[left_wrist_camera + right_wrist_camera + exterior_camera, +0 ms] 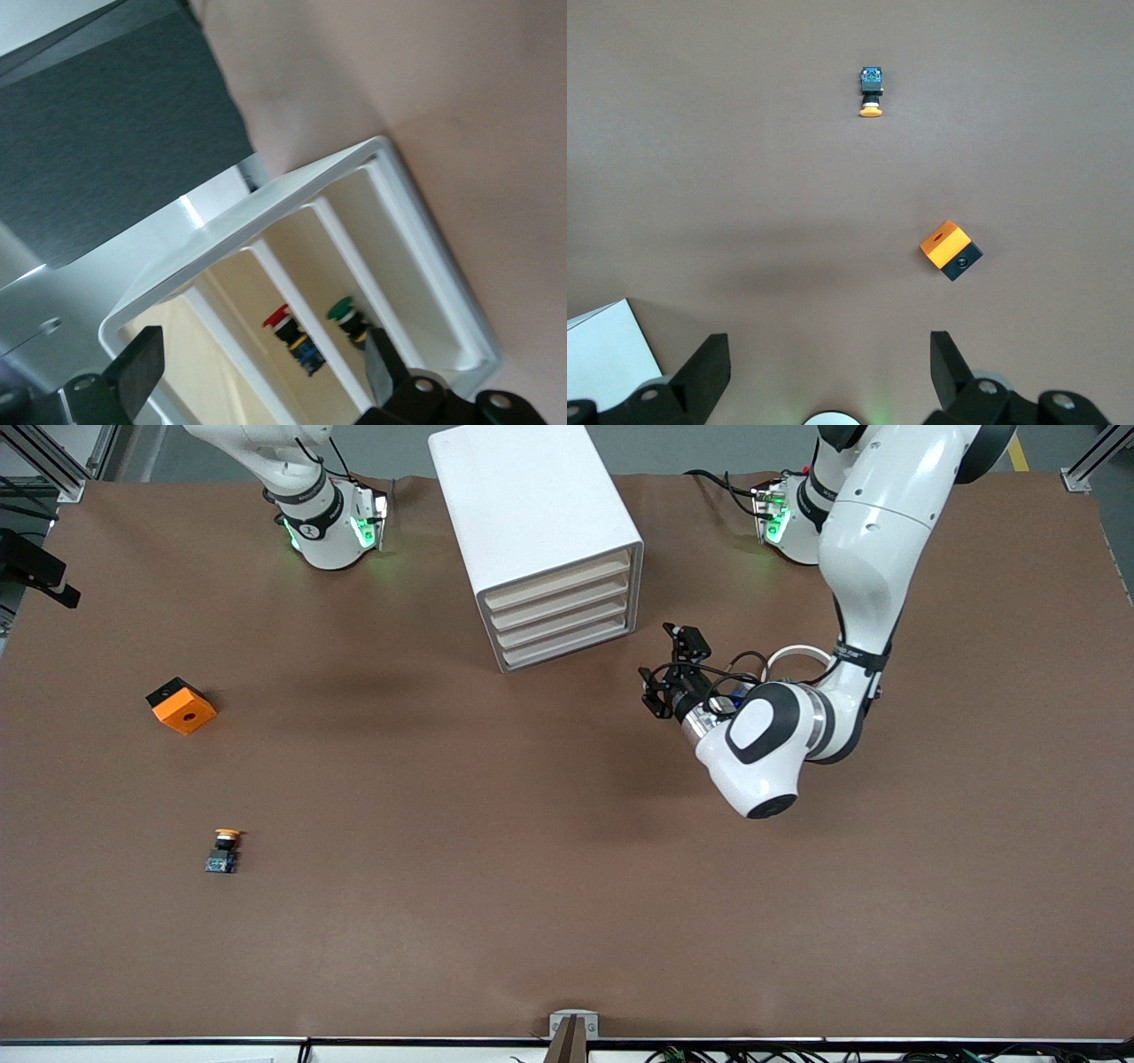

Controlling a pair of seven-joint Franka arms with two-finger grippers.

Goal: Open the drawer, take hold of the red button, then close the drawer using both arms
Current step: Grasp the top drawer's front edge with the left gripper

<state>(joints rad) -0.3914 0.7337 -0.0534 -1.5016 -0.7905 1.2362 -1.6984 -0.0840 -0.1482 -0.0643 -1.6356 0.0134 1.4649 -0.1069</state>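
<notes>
The white cabinet point(532, 522) stands on the table between the two arm bases, and all its drawers point(563, 615) look shut. My left gripper point(657, 664) is open and empty. It hovers low beside the drawer fronts, toward the left arm's end, and points at them. In the left wrist view the open gripper point(261, 363) faces the drawers, and the red-capped button point(288, 326) shows inside one drawer point(266, 266). The right gripper point(828, 359) is open and empty high over the table; the front view shows that arm's base point(328, 522) and, at the far left edge, the gripper.
A green-capped button point(347, 319) sits in the drawer below the red one's. An orange cube point(182, 706) and an orange-yellow-capped button point(225, 849) lie toward the right arm's end; both show in the right wrist view, the cube point(951, 251) and that button point(871, 88).
</notes>
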